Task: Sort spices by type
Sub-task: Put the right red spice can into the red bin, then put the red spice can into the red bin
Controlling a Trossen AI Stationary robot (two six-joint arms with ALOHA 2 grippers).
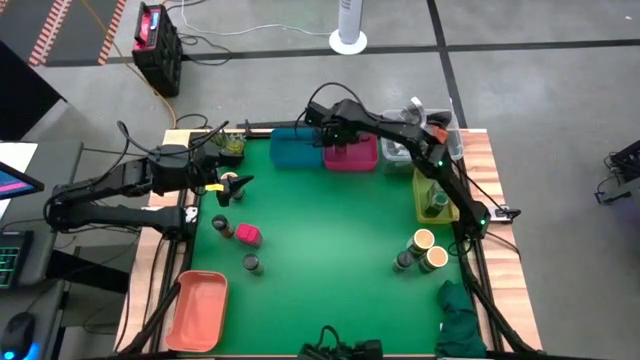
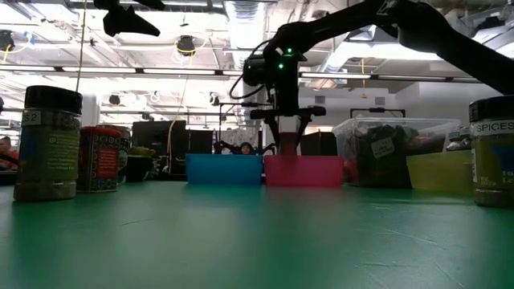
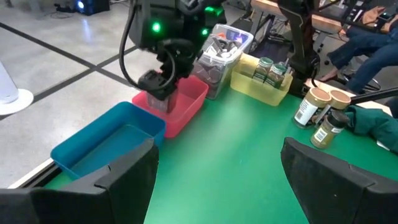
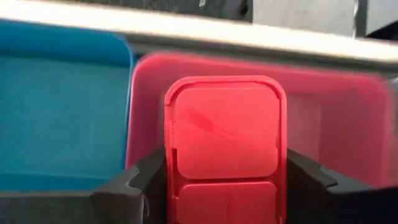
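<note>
My right claw (image 4: 221, 186) grips a pink pack (image 4: 224, 134) over the pink bin (image 4: 348, 124); release off-centre and it clips the rim, landing in the blue bin (image 4: 62, 112); left claw (image 3: 217, 174) open, idle.

— Anything readable here?
— In the low view, the jar at the right edge (image 2: 491, 152) carries the word "SPICES" in white on its dark band.
— And on the other side?
— The dark-lidded jar at the left edge (image 2: 48, 144) shows a few pale characters near its top, something like "S 2", cut off at the side. The red can beside it (image 2: 100, 159) has print, too small to make out.
— The other views?
— Jar labels there are unreadable.
</note>
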